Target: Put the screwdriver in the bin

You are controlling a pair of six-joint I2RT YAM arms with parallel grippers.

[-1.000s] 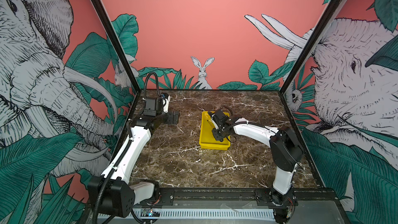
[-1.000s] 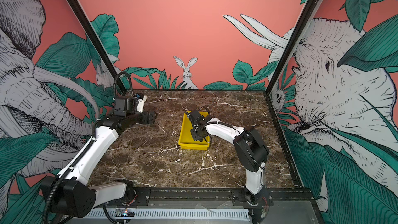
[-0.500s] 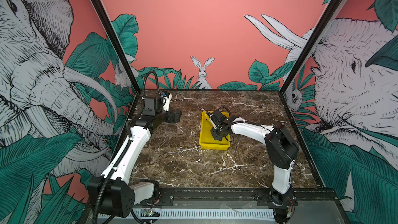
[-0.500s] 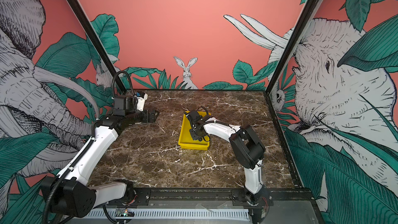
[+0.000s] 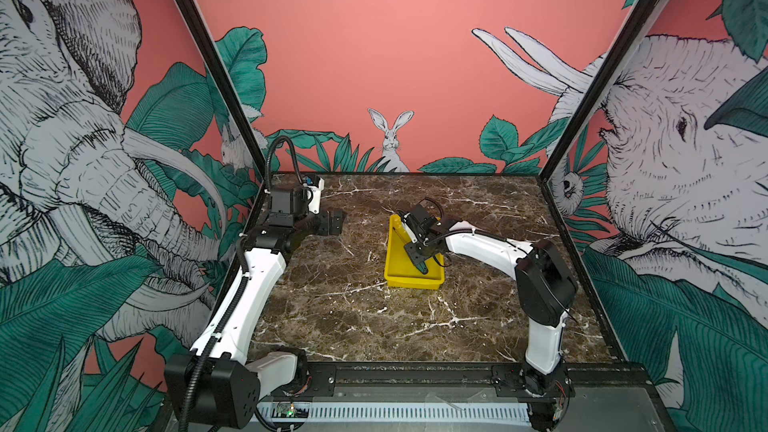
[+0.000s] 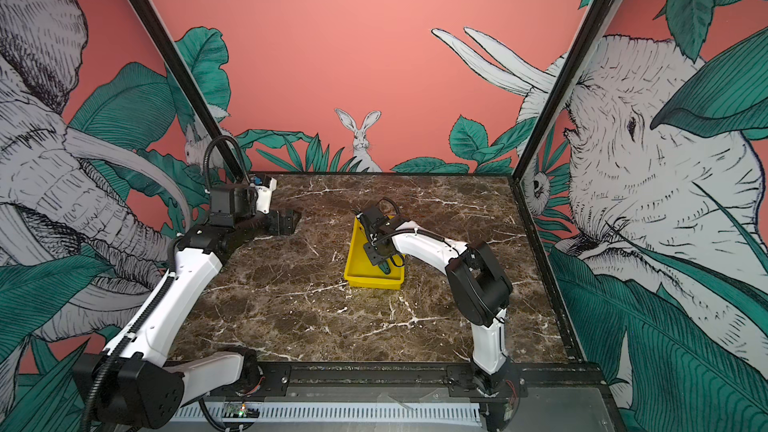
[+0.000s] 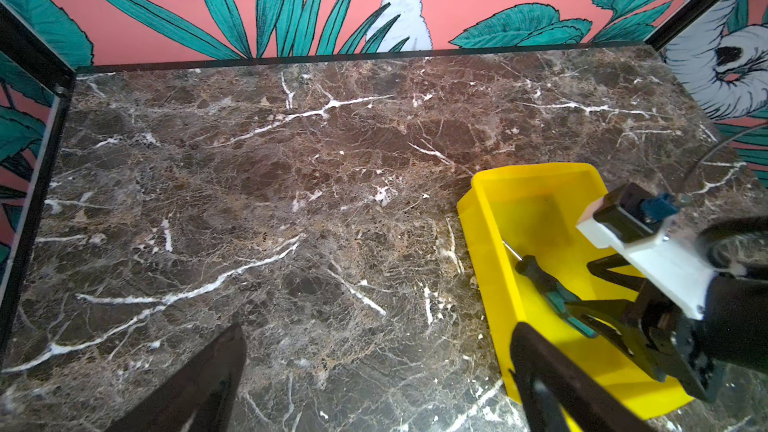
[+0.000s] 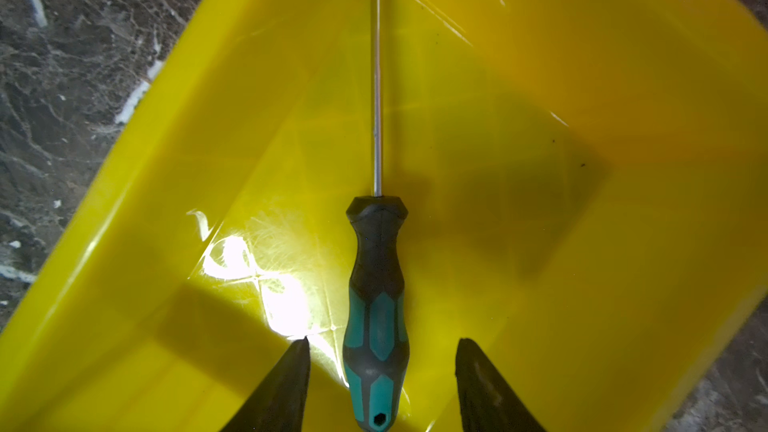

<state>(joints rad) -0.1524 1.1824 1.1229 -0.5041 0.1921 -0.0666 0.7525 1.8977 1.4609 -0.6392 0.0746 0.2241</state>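
Note:
The screwdriver (image 8: 376,284), with a green-and-black handle and thin shaft, lies flat on the floor of the yellow bin (image 8: 582,76). My right gripper (image 8: 382,342) is open just above the handle's end, with a gap on each side and no contact. In both top views the right gripper (image 5: 419,261) (image 6: 380,261) hangs over the bin (image 5: 399,274) (image 6: 357,272) near mid-table; a bit of green handle (image 6: 386,270) shows beside it. The left wrist view shows the screwdriver (image 7: 548,284) inside the bin (image 7: 490,263). My left gripper (image 5: 334,222) (image 7: 376,342) is open and empty, at the back left.
The brown marble table (image 5: 353,317) is bounded by patterned walls with black corner posts (image 5: 582,118). The right arm's elbow (image 5: 544,284) stands right of the bin. A black rail (image 5: 415,376) runs along the front edge.
My right gripper has opened and let go of the screwdriver, which now lies in the bin. The left arm has hardly moved.

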